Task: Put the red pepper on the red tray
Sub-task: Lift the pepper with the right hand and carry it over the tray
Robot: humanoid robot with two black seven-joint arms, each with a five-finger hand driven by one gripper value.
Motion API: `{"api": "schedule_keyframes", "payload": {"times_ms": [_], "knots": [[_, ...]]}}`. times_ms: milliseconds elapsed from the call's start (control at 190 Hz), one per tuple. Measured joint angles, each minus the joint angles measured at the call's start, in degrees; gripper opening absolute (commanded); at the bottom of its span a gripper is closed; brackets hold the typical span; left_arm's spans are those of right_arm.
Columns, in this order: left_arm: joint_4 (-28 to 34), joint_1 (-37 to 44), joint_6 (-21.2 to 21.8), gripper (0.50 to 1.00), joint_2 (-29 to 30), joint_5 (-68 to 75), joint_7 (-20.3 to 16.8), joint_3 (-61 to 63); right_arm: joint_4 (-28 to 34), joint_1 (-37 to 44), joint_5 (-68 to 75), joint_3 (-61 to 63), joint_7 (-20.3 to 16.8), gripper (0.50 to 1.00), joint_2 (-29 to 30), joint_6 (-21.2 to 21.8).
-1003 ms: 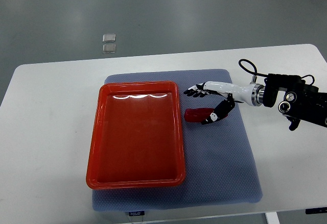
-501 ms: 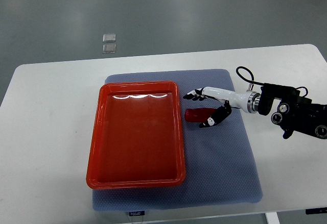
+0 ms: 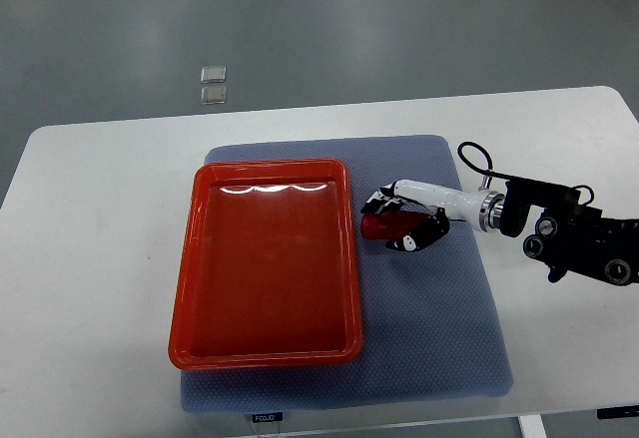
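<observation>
The red pepper [image 3: 383,225] lies on its side on the blue-grey mat [image 3: 429,328], just to the right of the red tray [image 3: 266,350] and close to the tray's upper right corner, but not touching its rim as far as the top view shows. It looks small, elongated and smooth-skinned, so it is likely light and a little slippery, probably firm enough to take a gentle squeeze across its width without harm; the best hold seems to be around the middle of its body, where the fingers can wrap both long sides and keep it from rolling out. The right hand [image 3: 407,220] reaches in from the right edge of the picture and sits directly over the pepper's right-hand end, its white-and-black fingers [image 3: 377,202] curled above the pepper on the far side and the thumb side curled below on the near side, so that the pepper lies between them. The hand looks partly closed around the pepper, touching or nearly touching it, though whether the grip is firm enough to lift cannot be told from this angle; the pepper's left end pokes out toward the tray. The tray itself is empty, resting on the mat, and the mat lies on the white bench [image 3: 90,258]. The left hand is out of sight. The carry to the tray looks short, leftward over the rim.
</observation>
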Motion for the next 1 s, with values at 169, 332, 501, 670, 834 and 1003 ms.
{"api": "schedule_keyframes", "payload": {"times_ms": [169,332,501,670,834,1003], "knots": [[0.0,0.0,0.0,1.0,0.0,0.0,0.0,0.0,-0.5,0.0,-0.6,-0.2,0.1,0.5,0.0,-0.7],[0.0,0.0,0.0,1.0,0.0,0.0,0.0,0.1,-0.6,0.9,-1.7,-0.3,0.1,0.5,-0.7,-1.2],[0.0,0.0,0.0,1.0,0.0,0.0,0.0,0.1,-0.1,4.0,-1.4,-0.2,0.1,0.5,-2.7,-0.8],[0.1,0.0,0.0,1.0,0.0,0.0,0.0,0.1,1.2,9.4,-0.6,0.0,0.1,0.5,-4.4,0.5],[0.1,0.0,0.0,1.0,0.0,0.0,0.0,0.1,1.7,14.7,-0.3,-0.1,-0.2,0.5,-3.0,2.7],[0.1,0.0,0.0,1.0,0.0,0.0,0.0,0.1,1.0,19.5,3.0,-2.3,-0.4,0.5,3.3,3.9]]}}
